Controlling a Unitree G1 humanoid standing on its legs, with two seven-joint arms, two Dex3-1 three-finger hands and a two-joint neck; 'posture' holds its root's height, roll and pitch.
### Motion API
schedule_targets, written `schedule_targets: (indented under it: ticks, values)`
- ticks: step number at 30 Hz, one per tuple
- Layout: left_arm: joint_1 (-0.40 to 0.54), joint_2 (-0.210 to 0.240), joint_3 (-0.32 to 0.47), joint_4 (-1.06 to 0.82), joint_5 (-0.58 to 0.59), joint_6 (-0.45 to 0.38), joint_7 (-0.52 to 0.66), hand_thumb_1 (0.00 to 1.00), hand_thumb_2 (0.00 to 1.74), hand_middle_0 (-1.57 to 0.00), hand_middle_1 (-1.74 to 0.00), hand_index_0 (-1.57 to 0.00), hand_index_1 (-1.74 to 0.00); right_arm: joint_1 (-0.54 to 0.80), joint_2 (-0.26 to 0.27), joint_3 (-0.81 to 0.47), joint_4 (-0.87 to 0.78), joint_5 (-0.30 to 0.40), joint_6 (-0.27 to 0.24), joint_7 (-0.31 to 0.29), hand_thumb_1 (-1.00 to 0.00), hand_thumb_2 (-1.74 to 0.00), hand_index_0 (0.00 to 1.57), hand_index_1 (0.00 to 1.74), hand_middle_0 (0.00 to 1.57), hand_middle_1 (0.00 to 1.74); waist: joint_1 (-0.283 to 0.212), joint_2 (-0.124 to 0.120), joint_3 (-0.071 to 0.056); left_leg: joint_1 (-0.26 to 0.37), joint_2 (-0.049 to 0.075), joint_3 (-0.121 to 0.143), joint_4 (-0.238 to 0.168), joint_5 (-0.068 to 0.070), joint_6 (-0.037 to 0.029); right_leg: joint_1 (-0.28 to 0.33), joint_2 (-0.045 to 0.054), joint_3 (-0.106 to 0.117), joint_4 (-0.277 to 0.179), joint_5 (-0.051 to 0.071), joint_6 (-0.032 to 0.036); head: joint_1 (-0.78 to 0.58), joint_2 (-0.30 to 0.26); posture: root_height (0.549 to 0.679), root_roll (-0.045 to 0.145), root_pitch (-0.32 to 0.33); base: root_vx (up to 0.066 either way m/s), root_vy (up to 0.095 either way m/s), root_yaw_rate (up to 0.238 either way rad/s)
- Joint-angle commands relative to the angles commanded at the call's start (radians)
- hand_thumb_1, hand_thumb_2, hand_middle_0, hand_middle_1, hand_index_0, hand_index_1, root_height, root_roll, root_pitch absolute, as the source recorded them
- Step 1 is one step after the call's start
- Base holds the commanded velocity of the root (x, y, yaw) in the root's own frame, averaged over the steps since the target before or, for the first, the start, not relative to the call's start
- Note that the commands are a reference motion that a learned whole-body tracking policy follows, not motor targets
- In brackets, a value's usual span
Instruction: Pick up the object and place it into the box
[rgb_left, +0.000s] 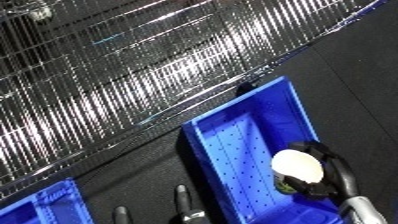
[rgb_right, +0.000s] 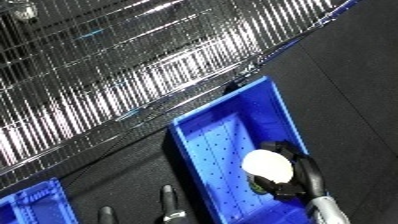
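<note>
The right hand (rgb_left: 322, 172) (fingers curled round the white object (rgb_left: 298, 165)) holds it over the blue bin (rgb_left: 233, 150), release remaining.

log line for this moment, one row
phase: placing | right hand: shut on white object, over blue bin | left hand: fingertips only, holds nothing seen | object not released

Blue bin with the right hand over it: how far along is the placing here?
Done: the pick-up. The right hand is curled round a white rounded object. In hand: it is holding that object over the perforated floor of the blue plastic bin. Left: releasing it and withdrawing. Left hand shows only fingertips.
</note>
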Motion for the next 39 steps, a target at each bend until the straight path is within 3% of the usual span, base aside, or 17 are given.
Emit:
schedule_targets:
  ticks: [5, 13, 19, 25, 33, 39]
  values:
    - [-0.011, 0.005, -0.001, 0.003, -0.003, 0.008, -0.004, 0.0, 0.0, 0.0, 0.0, 0.0, 0.0, -0.018, 0.006, 0.014, 0.016, -0.036, -0.011, -0.005, 0.0, 0.0, 0.0, 0.0, 0.0, 0.0, 0.003, -0.002, -0.008, -0.001, -0.004, -0.003, -0.008, 0.005, -0.0003, -0.001, 0.005, -0.002, -0.005, 0.002, 0.0017, -0.012, -0.014, 0.647, 0.078, 0.031, 0.004, 0.0, 0.022]
    - [-0.016, 0.011, 0.006, 0.009, -0.003, 0.02, -0.01, 0.0, 0.0, 0.0, 0.0, 0.0, 0.0, -0.025, 0.016, 0.025, -0.003, -0.068, 0.008, 0.001, 0.0, 0.0, 0.0, 0.0, 0.0, 0.0, 0.01, -0.014, -0.017, -0.004, -0.004, -0.011, -0.014, 0.012, -0.0025, 0.002, 0.0122, -0.006, -0.009, 0.001, 0.0022, -0.062, -0.034, 0.648, 0.077, 0.033, 0.0, -0.003, 0.018]
    - [-0.023, 0.018, 0.017, 0.019, 0.011, 0.021, -0.014, 0.0, 0.0, 0.0, 0.0, 0.0, 0.0, -0.023, 0.042, 0.047, -0.01, -0.063, 0.034, 0.079, 0.0, 0.0, 0.0, 0.0, 0.0, 0.0, 0.024, -0.033, -0.028, -0.005, -0.001, -0.019, -0.013, 0.014, -0.0045, 0.014, 0.0157, -0.014, -0.013, -0.002, 0.0013, -0.172, -0.059, 0.649, 0.075, 0.03, 0.003, -0.02, 0.062]
    - [-0.043, 0.029, 0.028, 0.023, 0.02, 0.033, -0.016, 0.0, 0.0, 0.0, 0.0, 0.0, 0.0, -0.032, 0.071, 0.097, -0.04, -0.09, 0.081, 0.141, 0.0, 0.0, 0.0, 0.0, 0.0, 0.0, 0.043, -0.054, -0.045, -0.005, 0.006, -0.028, -0.017, 0.021, -0.0083, 0.028, 0.0167, -0.027, -0.026, -0.004, 0.0063, -0.288, -0.065, 0.65, 0.07, 0.031, 0.007, -0.024, 0.076]
    - [-0.07, 0.029, 0.035, 0.041, 0.034, 0.041, -0.016, 0.0, 0.0, 0.0, 0.0, 0.0, 0.0, -0.058, 0.11, 0.168, -0.031, -0.159, 0.189, 0.173, 0.0, 0.0, 0.0, 0.0, 0.0, 0.0, 0.075, -0.071, -0.066, -0.001, 0.017, -0.046, -0.03, 0.038, -0.013, 0.046, 0.0106, -0.044, -0.023, -0.017, 0.011, -0.491, -0.019, 0.65, 0.063, 0.026, 0.023, -0.003, 0.131]
    - [-0.091, 0.029, 0.021, 0.062, 0.062, 0.032, -0.024, 0.0, 0.0, 0.0, 0.0, 0.0, 0.0, -0.067, 0.148, 0.186, 0.034, -0.16, 0.254, 0.154, 0.0, 0.0, 0.0, 0.0, 0.0, 0.0, 0.105, -0.073, -0.078, 0.001, 0.018, -0.063, -0.049, 0.06, -0.0139, 0.052, -0.0049, -0.065, -0.01, -0.023, 0.0163, -0.614, 0.024, 0.649, 0.059, 0.022, 0.034, -0.013, 0.285]
